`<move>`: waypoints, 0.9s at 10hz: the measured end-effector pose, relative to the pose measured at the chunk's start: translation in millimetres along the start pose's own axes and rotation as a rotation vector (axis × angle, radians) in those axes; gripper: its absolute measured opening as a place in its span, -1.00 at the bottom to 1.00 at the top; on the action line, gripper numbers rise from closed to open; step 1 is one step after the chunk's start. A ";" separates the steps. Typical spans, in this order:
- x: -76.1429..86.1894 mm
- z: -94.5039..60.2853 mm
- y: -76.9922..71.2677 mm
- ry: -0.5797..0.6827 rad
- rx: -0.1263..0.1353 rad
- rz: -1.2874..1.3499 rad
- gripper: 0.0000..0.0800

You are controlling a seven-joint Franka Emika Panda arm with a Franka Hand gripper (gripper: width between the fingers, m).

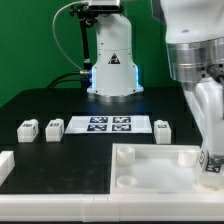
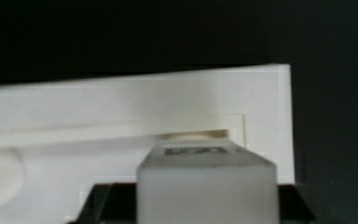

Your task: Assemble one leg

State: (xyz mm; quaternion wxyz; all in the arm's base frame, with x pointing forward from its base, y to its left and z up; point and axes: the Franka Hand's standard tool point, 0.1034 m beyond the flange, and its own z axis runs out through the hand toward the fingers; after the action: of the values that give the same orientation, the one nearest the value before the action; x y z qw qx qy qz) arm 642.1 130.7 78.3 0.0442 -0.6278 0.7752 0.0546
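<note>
Pinching item: the leg (image 2: 201, 186), a small white block with a black-and-white tag on top, is clamped between the dark fingers (image 2: 108, 205), one on each side of it. In the exterior view it hangs over the tray's corner on the exterior view's right, close to the tray surface. I cannot tell whether it touches.

Risks, as judged from here:
- Missed socket. If the leg comes down off-centre it would land on the tray's flat rim instead of in a hole, and pressing on could shove the tray across the bench (image 1: 40, 100).
- Tilt or jam. A leg that is not upright as it enters may wedge partway.
- Slip. The block is smooth, and a twist against resistance could turn it within the grip.

Containers:
- Tray (image 1: 165, 150): large, white, square, with a raised rim and round corner sockets. The two sockets (image 1: 126, 155) on its side toward the exterior view's left look empty. The wrist view shows a small opening in the tray just past the held leg, and its contents are not clear.

Outside the tray, beyond its far edge:
- Marker board (image 1: 108, 125), flat on the bench.
- Three loose legs (image 1: 52, 127) in a row with the marker board, none touching the tray.
</note>
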 end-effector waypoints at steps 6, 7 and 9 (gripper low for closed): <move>6.7 -2.6 -1.0 0.043 -0.023 -0.597 0.59; 6.8 -2.5 -1.0 0.042 -0.024 -0.659 0.61; 7.5 -2.5 -1.2 0.043 -0.029 -0.846 0.62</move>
State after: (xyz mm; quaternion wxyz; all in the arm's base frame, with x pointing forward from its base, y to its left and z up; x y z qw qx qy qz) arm 641.7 122.9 79.7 0.0375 -0.8922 0.4491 0.0294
